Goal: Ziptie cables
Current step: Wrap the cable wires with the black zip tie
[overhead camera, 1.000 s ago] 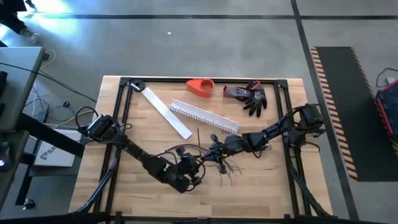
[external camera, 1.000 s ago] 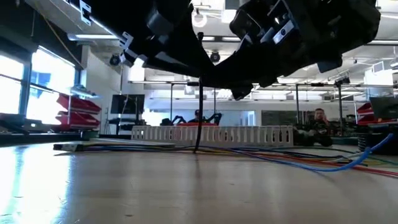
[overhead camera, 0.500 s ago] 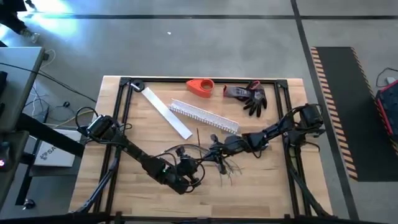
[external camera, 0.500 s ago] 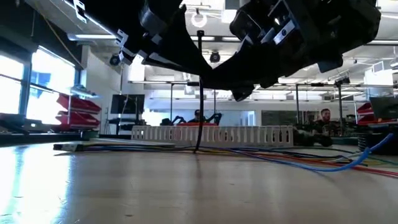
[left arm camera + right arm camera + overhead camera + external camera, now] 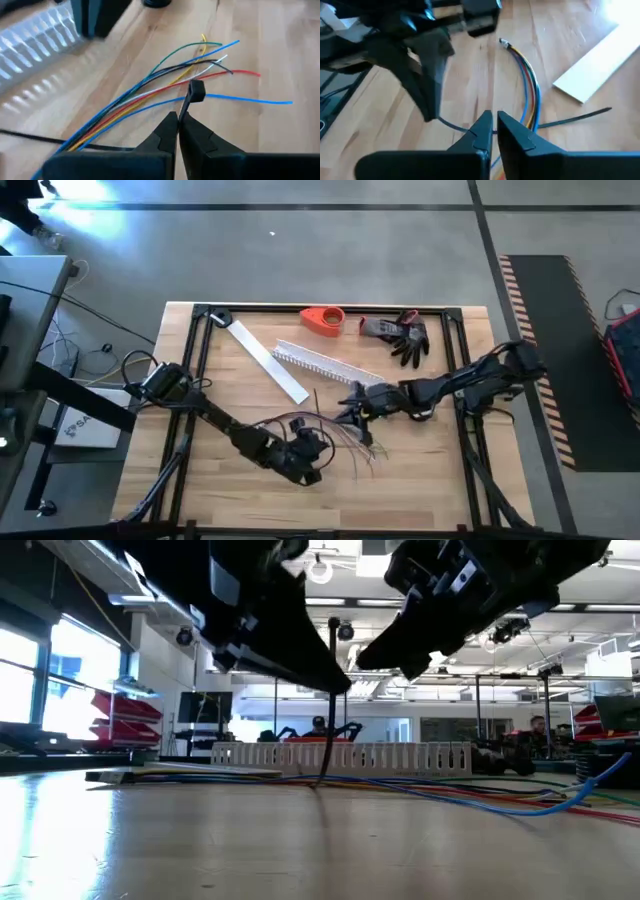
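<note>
Zip tie passed under cables on the counter

A black zip tie [image 5: 192, 95] is pinched by the left end effector [image 5: 177, 125] with its strap under the cables [image 5: 165, 82]; the right end effector [image 5: 493, 125] is clenched beside them.

cables [image 5: 150, 90]: blue, red, yellow, green, black, white | zip tie [image 5: 192, 95]: black | worktop [image 5: 420, 480]: pale wood | slotted channel [image 5: 325, 366]: white

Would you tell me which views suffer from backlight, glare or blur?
Low view: both arms are black silhouettes against bright ceiling lights and windows. Left wrist view: the white channel is soft and glary, the cables sharp. High view: glare on the floor, table evenly lit.
</note>
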